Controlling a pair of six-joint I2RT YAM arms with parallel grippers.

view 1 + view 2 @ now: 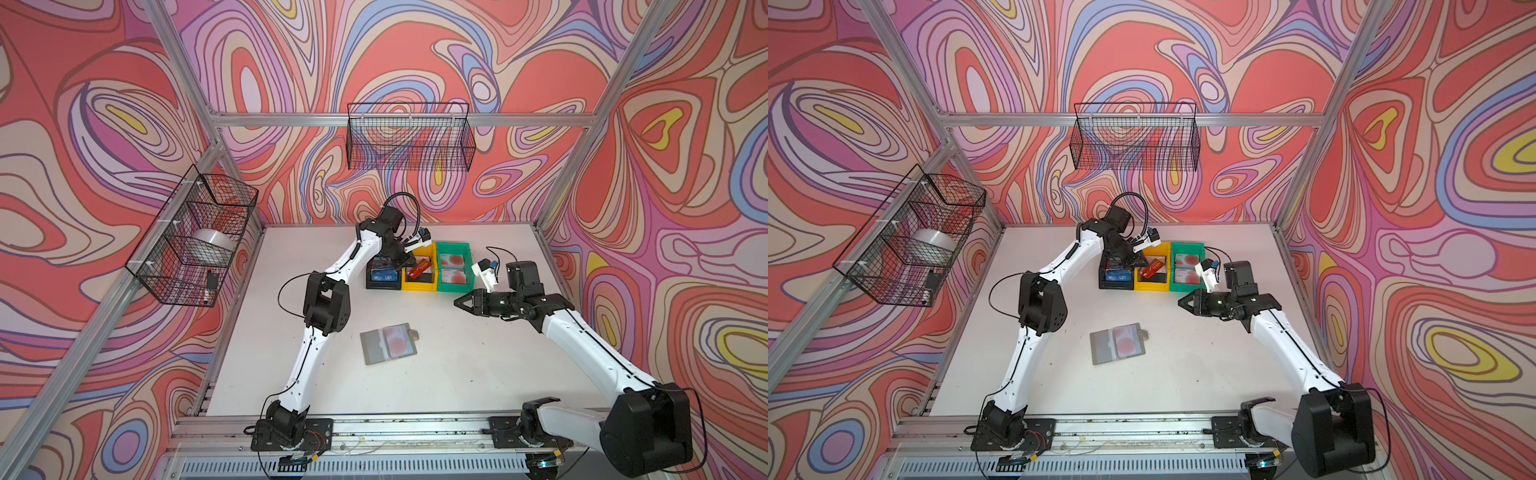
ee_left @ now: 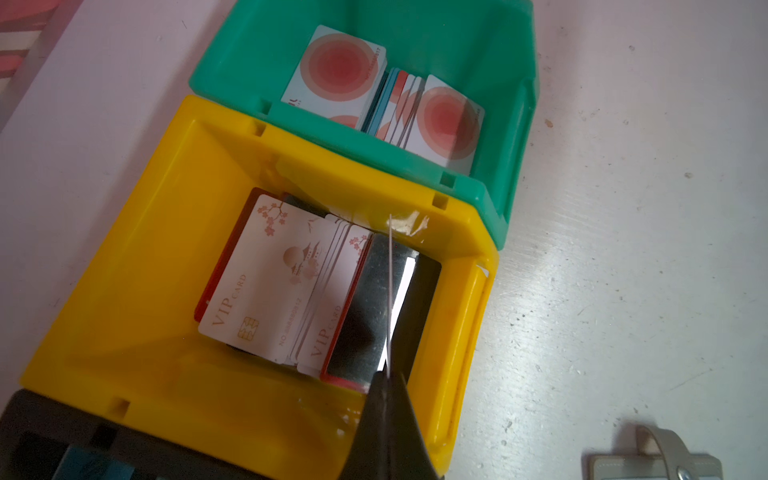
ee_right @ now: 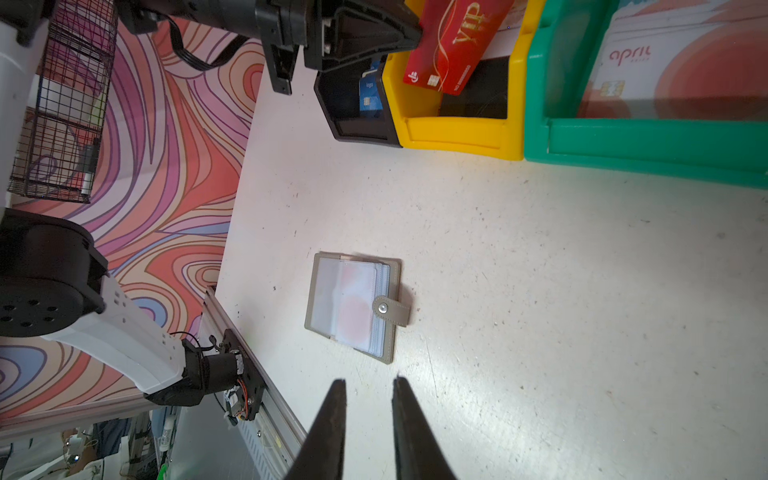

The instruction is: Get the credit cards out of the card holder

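Swirl-patterned walls (image 1: 415, 50); aluminium frame (image 1: 291, 119); scuffed white tabletop (image 1: 478, 365); back wire basket (image 1: 409, 141); side wire basket (image 1: 191, 232).

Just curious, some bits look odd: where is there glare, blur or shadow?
Left wrist view: white glare on a dark card in the yellow bin. Right wrist view: green bin soft. Both top views: even light, card holder barely shadowed.

left gripper (image 2: 388, 380): clamped tight, angled down | right gripper (image 3: 368, 380): jaws slightly parted, empty, hovering

2 white arms (image 1: 305, 358), blk joints (image 1: 326, 302), cables (image 1: 401, 193)
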